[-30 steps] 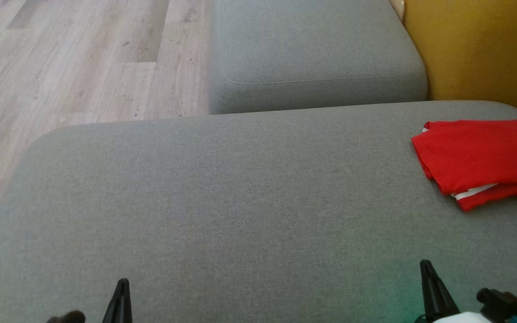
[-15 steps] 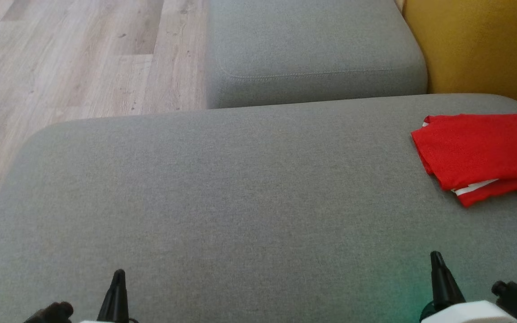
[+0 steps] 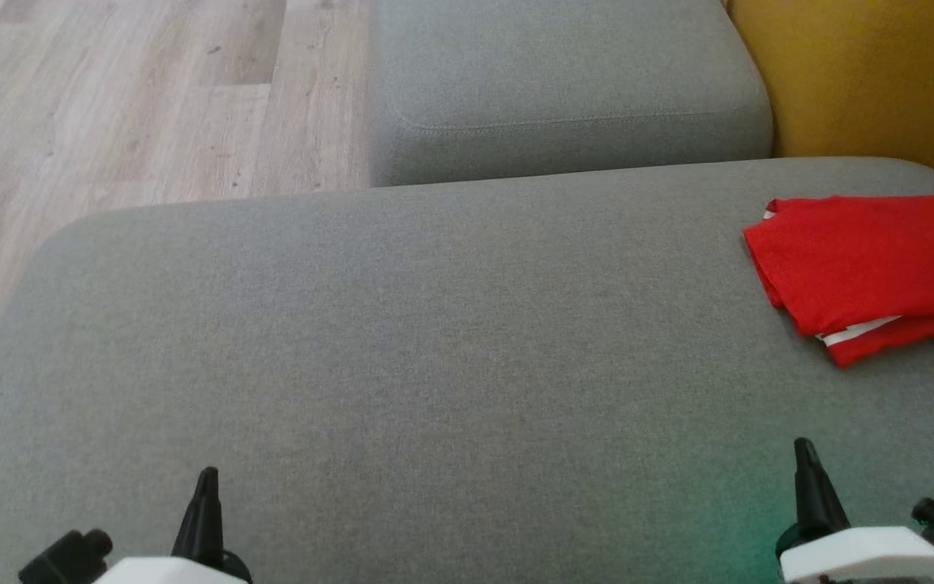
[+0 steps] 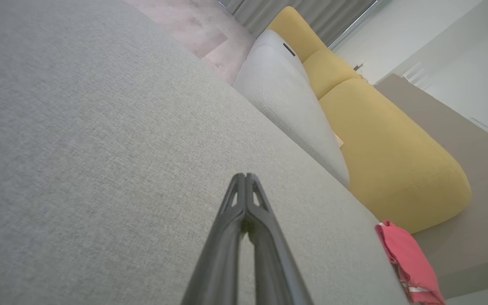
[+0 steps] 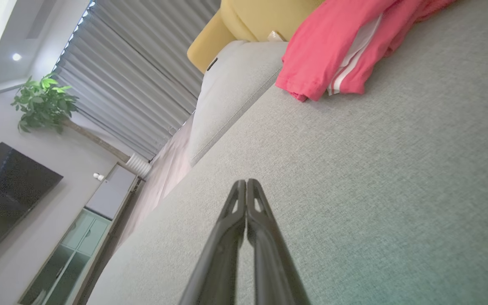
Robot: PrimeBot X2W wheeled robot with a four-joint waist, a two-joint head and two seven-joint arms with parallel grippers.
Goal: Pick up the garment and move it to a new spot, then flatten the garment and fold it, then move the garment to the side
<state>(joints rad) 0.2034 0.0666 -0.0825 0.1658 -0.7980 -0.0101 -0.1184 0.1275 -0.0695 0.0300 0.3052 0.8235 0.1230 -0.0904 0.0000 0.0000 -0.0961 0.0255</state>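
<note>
Garment [image 3: 864, 268]: I noted it folded, lying on the sofa [image 3: 434, 341], far right.
Left gripper [image 4: 245, 176]: fingers clenched, empty.
Right gripper [image 5: 246, 182]: fingers clenched, empty.

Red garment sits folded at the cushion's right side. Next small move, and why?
Probably just back off to rest. The red garment lies folded at the right side of the grey cushion, and the left gripper and right gripper are shut, empty and well clear of it, so every step looks done.
</note>
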